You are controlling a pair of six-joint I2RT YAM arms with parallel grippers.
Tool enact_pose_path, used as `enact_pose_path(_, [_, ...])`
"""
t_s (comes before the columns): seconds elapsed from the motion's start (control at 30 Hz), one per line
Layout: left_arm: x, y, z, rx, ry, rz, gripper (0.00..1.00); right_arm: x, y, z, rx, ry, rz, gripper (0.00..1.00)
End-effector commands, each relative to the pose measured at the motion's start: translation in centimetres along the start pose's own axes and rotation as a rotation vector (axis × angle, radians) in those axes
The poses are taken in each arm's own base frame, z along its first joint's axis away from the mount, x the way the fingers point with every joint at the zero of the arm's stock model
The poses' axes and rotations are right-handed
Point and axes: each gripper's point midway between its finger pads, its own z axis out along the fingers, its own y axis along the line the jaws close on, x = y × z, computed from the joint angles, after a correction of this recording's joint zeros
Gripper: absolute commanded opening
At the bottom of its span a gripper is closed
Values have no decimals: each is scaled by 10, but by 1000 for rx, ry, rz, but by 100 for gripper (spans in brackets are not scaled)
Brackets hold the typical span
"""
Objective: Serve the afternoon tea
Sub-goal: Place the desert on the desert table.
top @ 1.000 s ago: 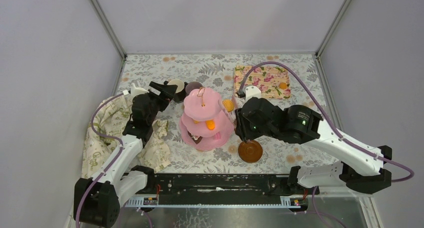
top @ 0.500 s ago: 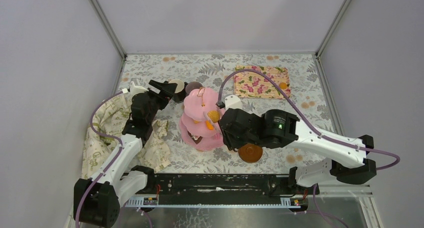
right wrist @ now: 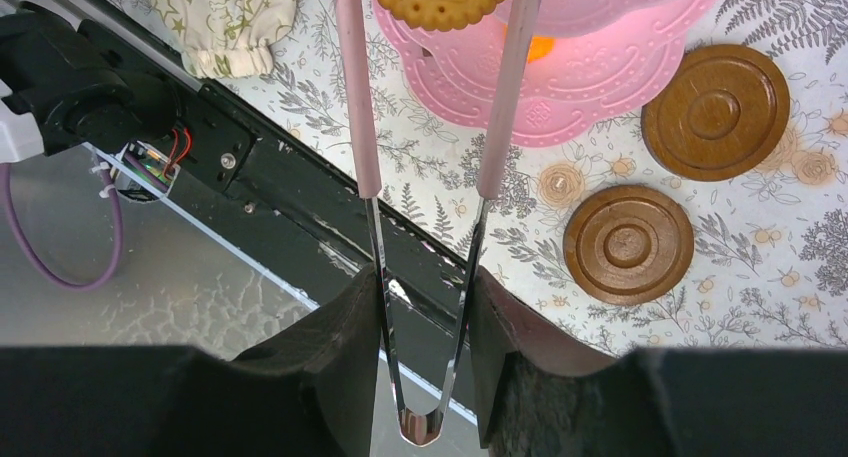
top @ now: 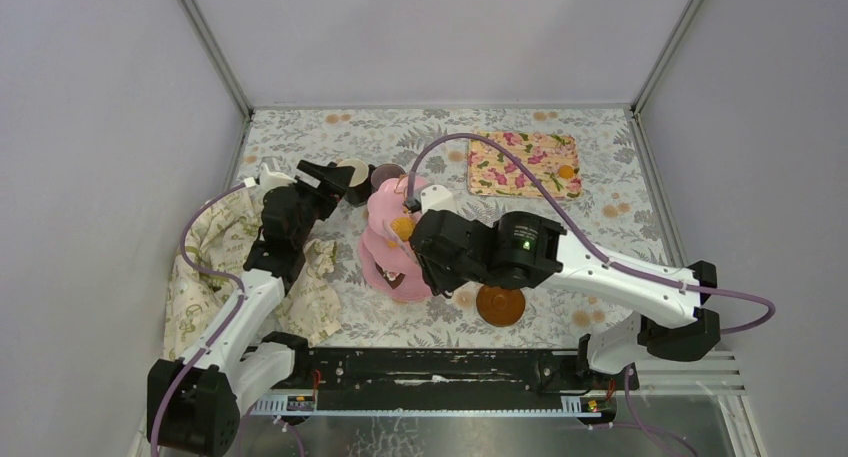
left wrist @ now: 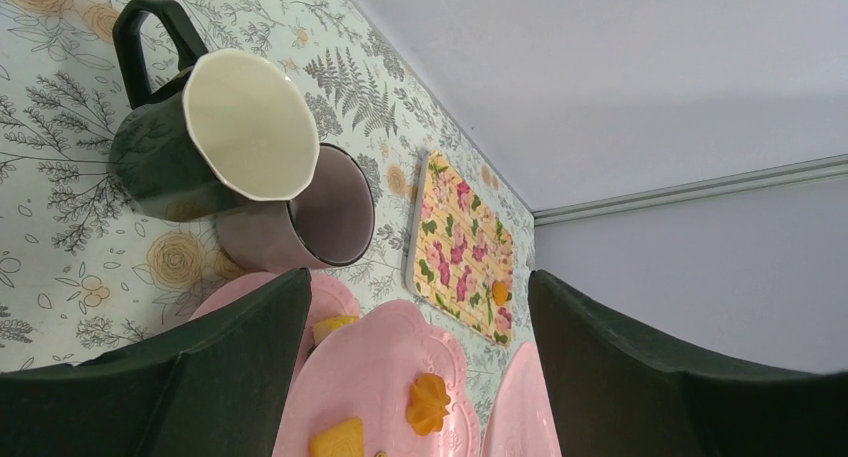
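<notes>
The pink three-tier cake stand (top: 384, 249) stands mid-table with orange sweets (left wrist: 430, 402) on its tiers. My right gripper (right wrist: 428, 307) is shut on metal tongs (right wrist: 355, 77) with pink arms. The tongs pinch a round biscuit (right wrist: 440, 2) (top: 403, 226) over the stand's tiers (right wrist: 600, 77). Two brown saucers (right wrist: 715, 112) (right wrist: 628, 244) lie beside the stand; the top view shows one saucer (top: 500, 304). My left gripper (left wrist: 418, 287) (top: 325, 177) hangs open and holds nothing. It is just short of a dark mug (left wrist: 230, 127) and a mauve mug (left wrist: 320, 212), left of the stand.
A floral tray (top: 525, 164) at the back right carries one orange sweet (top: 566, 171). A beige leaf-print cloth (top: 215, 247) is bunched at the left, under my left arm. The black base rail (top: 430, 369) runs along the near edge.
My right arm has swung left from beside the stand to over it, carrying the tongs and biscuit. The left arm has not moved.
</notes>
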Motion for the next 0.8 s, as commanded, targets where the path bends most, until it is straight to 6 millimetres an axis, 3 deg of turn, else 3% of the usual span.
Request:
enact_pose_path(0.0, [-8,-15,-4,58,-20,-3,86,-22,18,-6,-55,-64,-12,18])
enact_pose_path(0.43, [-11,-20,-8,81,-32,-4,87,-31,22,12,-48,-40,-26,18])
enact_pose_path(0.77, [-8,-18,-8,88,-29,-8,87,-44,10,29,-52,-24,12,18])
